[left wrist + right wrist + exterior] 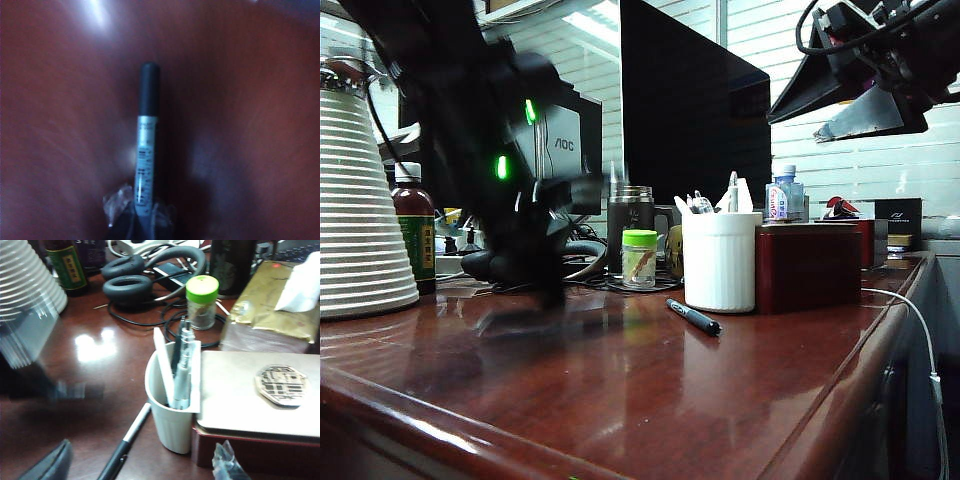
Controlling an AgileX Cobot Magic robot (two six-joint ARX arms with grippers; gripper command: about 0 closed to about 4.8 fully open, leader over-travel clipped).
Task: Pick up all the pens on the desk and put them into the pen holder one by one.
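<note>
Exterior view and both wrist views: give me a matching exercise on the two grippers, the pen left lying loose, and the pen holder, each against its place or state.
1. left gripper
2. right gripper
3. loose pen
4. pen holder

a. stands beside the dark red box
b. jaws open, holding nothing
c. lies on the desk in front of the pen holder
d. jaws shut on the silver-labelled pen

Pairs: 1-d, 2-b, 3-c, 4-a
</note>
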